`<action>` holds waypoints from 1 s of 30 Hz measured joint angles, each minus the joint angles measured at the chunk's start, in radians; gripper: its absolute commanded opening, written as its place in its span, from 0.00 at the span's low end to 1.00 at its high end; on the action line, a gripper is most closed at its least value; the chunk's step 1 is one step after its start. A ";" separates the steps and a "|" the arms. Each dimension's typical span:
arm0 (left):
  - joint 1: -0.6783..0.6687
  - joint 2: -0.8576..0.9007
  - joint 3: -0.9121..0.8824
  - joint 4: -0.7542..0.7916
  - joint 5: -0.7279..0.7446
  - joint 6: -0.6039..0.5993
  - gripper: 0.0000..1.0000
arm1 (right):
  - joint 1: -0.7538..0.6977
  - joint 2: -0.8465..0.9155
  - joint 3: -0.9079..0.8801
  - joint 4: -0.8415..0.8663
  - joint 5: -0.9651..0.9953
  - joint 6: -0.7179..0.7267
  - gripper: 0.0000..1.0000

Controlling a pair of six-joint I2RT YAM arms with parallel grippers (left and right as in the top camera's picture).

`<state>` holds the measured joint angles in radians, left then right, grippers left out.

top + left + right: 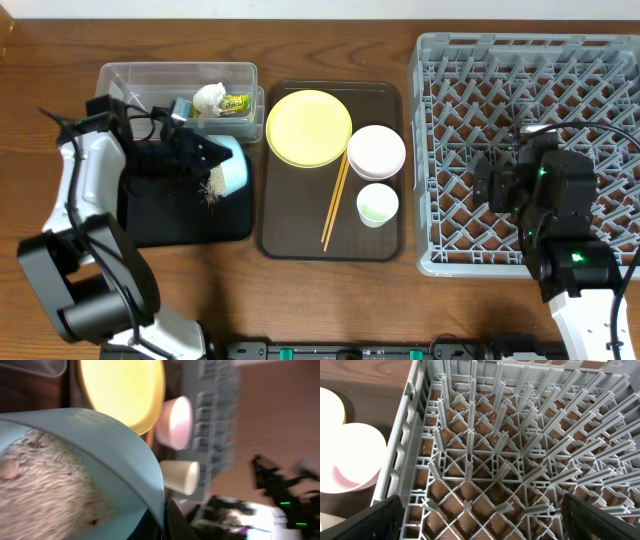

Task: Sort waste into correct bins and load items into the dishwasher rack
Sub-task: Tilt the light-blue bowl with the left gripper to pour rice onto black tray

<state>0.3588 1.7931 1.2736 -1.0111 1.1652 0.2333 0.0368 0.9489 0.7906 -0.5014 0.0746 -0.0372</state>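
Smooth light blue bowl (233, 166) tipped over black tray (180, 222), granular rice (212, 186) on it, left end effector (205, 158) clenched on its rim; right end effector (482, 517) released.

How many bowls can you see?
2. The light blue bowl is tipped over the black tray; the pinkish bowl sits on the brown tray beside the yellow plate.

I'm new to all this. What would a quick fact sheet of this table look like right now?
Left pincer: shut on light blue bowl, tipped over black tray
Rice: some in bowl, some on black tray
Clear box: tissue, snack wrapper
Right pincer: open, empty, above dishwasher rack
Brown serving tray: yellow plate, pinkish bowl, green cup, chopsticks
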 measured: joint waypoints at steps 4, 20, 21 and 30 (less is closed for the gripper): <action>0.041 0.031 -0.005 -0.012 0.127 0.004 0.06 | 0.000 0.000 0.000 0.000 0.000 0.000 0.99; 0.179 0.034 -0.005 -0.083 0.292 -0.005 0.06 | 0.000 0.000 0.000 -0.009 0.000 0.000 0.99; 0.185 0.034 -0.005 -0.083 0.294 -0.020 0.06 | 0.000 0.000 0.000 -0.010 0.000 0.000 0.99; 0.189 0.034 -0.005 -0.084 0.312 -0.095 0.06 | 0.000 0.000 0.000 -0.011 0.000 0.000 0.99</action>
<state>0.5480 1.8271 1.2690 -1.0954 1.4769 0.1387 0.0368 0.9489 0.7906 -0.5121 0.0746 -0.0372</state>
